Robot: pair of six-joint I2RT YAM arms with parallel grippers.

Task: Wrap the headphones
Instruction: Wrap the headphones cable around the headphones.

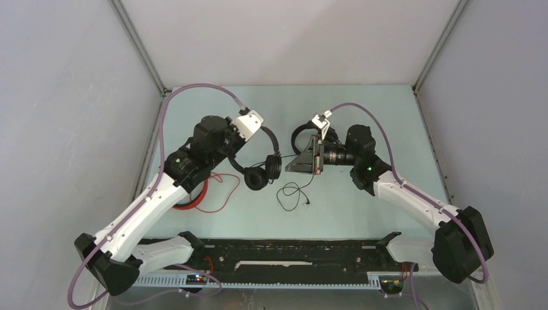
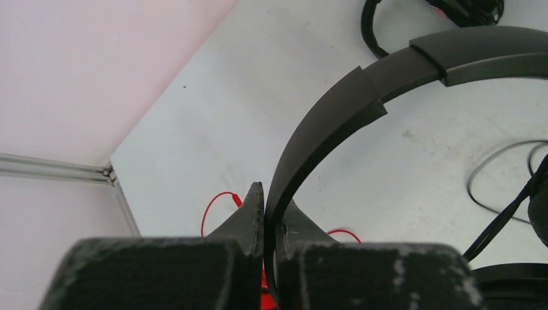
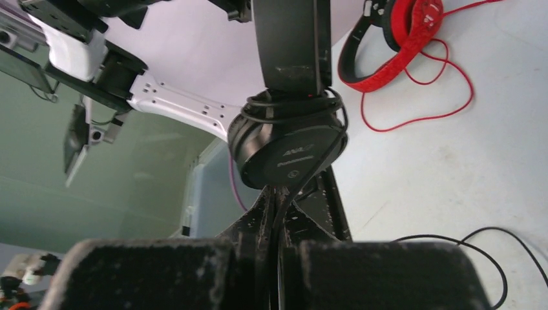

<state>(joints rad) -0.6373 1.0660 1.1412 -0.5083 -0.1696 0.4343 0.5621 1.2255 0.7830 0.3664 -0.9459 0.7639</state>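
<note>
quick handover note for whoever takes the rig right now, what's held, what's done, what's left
Left gripper: shut on the headband of the slim black headphones, holding them up off the table.
Right gripper: shut on their cable, just below the ear cup.
Done: a few turns of cable wound above that cup.
Left: the rest of that cable lies loose on the table; wind it on. The red headphones lie under the left arm with their cable spread out, unwrapped. The second black headset lies behind the right gripper; I cannot tell the state of its cable.
</note>
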